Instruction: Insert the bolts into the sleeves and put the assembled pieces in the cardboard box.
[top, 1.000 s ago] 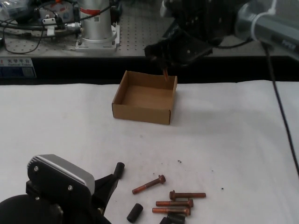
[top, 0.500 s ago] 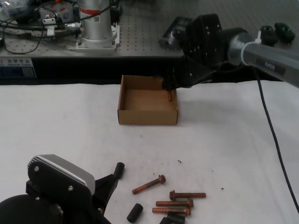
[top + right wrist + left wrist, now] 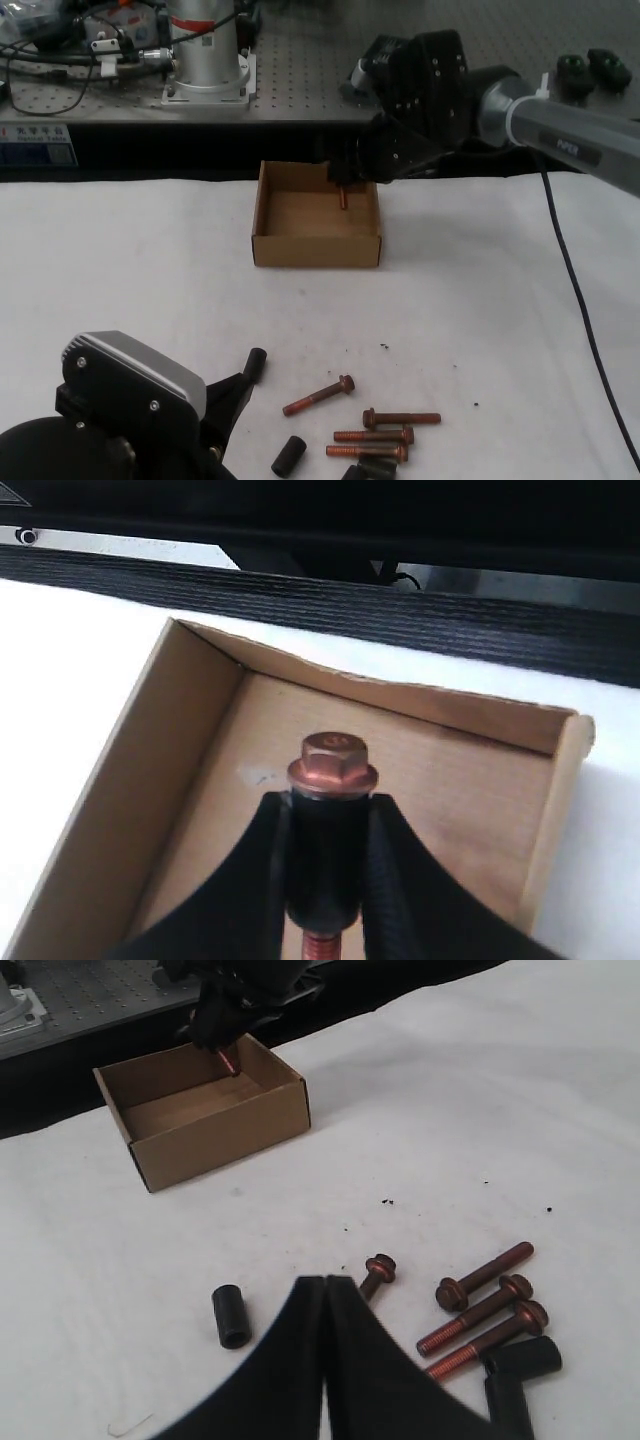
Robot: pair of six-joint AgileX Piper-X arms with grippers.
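My right gripper (image 3: 325, 880) is shut on a black sleeve (image 3: 325, 865) with a copper bolt (image 3: 333, 765) through it. It holds this piece upright above the inside of the open cardboard box (image 3: 130, 810). In the high view the right gripper (image 3: 345, 182) hangs over the box's (image 3: 315, 250) back part, with the bolt's tip (image 3: 343, 198) pointing down. Near the bench's front, my left gripper (image 3: 327, 1285) is shut on nothing, close to several loose copper bolts (image 3: 480, 1305) and a black sleeve (image 3: 231, 1317).
Loose bolts (image 3: 372, 435) and black sleeves (image 3: 288, 456) lie on the white cloth at the front. Another sleeve (image 3: 256, 364) lies by the left gripper (image 3: 235, 395). Behind the box runs a dark bench edge with metal equipment (image 3: 205, 50).
The right gripper came down and shifted left over the box with the bolt and sleeve. The box turned from skewed to square. The left arm stayed still.
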